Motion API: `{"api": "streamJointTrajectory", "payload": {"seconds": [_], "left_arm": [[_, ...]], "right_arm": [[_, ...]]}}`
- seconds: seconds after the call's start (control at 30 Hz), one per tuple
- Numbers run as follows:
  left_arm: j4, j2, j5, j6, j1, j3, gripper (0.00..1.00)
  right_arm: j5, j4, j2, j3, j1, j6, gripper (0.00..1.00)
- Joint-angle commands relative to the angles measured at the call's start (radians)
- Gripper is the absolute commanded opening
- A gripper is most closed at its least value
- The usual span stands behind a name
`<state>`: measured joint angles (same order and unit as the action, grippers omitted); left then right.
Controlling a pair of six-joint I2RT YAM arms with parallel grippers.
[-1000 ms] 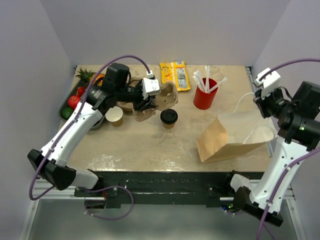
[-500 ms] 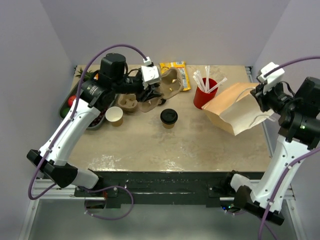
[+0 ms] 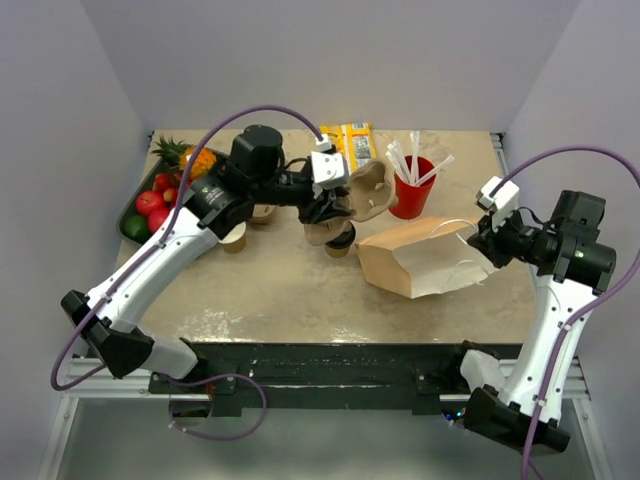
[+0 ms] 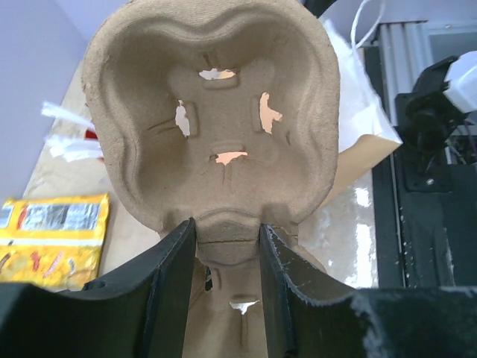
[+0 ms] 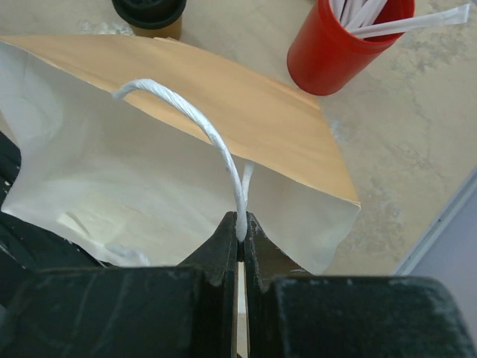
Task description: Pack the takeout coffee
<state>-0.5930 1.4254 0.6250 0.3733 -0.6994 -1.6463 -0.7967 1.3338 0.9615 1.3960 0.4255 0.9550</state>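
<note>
left gripper [image 4: 225, 231] is clamped on the narrow waist of the cardboard cup carrier [image 4: 216, 97], which is held off the table [image 3: 280, 300]. right gripper [image 5: 240, 224] is pinched together on the white string handle [image 5: 201, 127] of the paper bag [image 3: 415, 258]. the bag is turned on its side, mouth toward the right edge.

the takeout coffee [image 3: 340, 242] stands mid-table. it is partly hidden under the carrier and just left of the bag's closed end. the red straw cup [image 3: 408, 198] is just behind the bag. open tabletop is seen along the near edge.

against half a second before: the carrier has been carried rightward to above the coffee, and the bag has been brought lower and leftward.
</note>
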Motion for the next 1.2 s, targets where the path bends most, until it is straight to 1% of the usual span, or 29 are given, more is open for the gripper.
{"api": "streamJointTrajectory", "payload": {"seconds": [0.0, 0.03, 0.1, 0.13, 0.17, 0.27, 0.4, 0.47, 0.53, 0.63, 0.67, 0.83, 0.93, 1.07, 1.17], "left_arm": [[0.205, -0.049, -0.014, -0.109, -0.080, 0.037, 0.08], [0.229, -0.057, -0.024, -0.116, -0.121, 0.040, 0.07], [0.310, -0.066, -0.063, -0.126, -0.167, 0.068, 0.06], [0.338, -0.074, -0.076, -0.129, -0.210, 0.080, 0.06], [0.395, -0.077, -0.091, -0.132, -0.230, 0.107, 0.06], [0.475, -0.077, -0.145, -0.136, -0.298, 0.143, 0.06], [0.524, -0.046, -0.163, -0.131, -0.356, 0.140, 0.03], [0.548, -0.026, -0.166, -0.111, -0.388, 0.132, 0.00], [0.565, -0.013, -0.177, -0.080, -0.417, 0.138, 0.00], [0.576, -0.002, -0.183, -0.062, -0.440, 0.151, 0.00], [0.617, -0.002, -0.183, -0.057, -0.446, 0.155, 0.00], [0.659, -0.003, -0.191, -0.014, -0.486, 0.189, 0.00], [0.697, 0.009, -0.182, -0.019, -0.505, 0.197, 0.00], [0.736, 0.026, -0.174, -0.034, -0.520, 0.189, 0.00], [0.710, 0.018, -0.199, -0.031, -0.522, 0.181, 0.00]], "right_arm": [[-0.045, 0.068, 0.000, 0.008, -0.024, 0.001, 0.00], [-0.048, 0.068, 0.003, 0.011, -0.022, -0.005, 0.00], [-0.070, 0.068, 0.017, 0.026, -0.022, -0.019, 0.00], [-0.081, 0.065, 0.023, 0.034, -0.022, -0.042, 0.00], [-0.090, 0.056, 0.029, 0.043, -0.024, -0.061, 0.00], [-0.116, 0.033, 0.057, 0.095, -0.024, -0.137, 0.00], [-0.115, -0.022, 0.069, 0.164, -0.024, -0.238, 0.00], [-0.102, -0.062, 0.062, 0.167, -0.024, -0.297, 0.00], [-0.081, -0.082, 0.060, 0.164, -0.024, -0.344, 0.00], [-0.068, -0.122, 0.069, 0.166, -0.025, -0.416, 0.00], [-0.073, -0.130, 0.077, 0.169, -0.025, -0.430, 0.00], [-0.088, -0.186, 0.086, 0.160, -0.024, -0.545, 0.00], [-0.084, -0.222, 0.085, 0.155, -0.027, -0.573, 0.00], [-0.058, -0.225, 0.095, 0.175, -0.031, -0.549, 0.00], [0.000, -0.278, 0.095, 0.205, -0.031, -0.567, 0.00]]}}
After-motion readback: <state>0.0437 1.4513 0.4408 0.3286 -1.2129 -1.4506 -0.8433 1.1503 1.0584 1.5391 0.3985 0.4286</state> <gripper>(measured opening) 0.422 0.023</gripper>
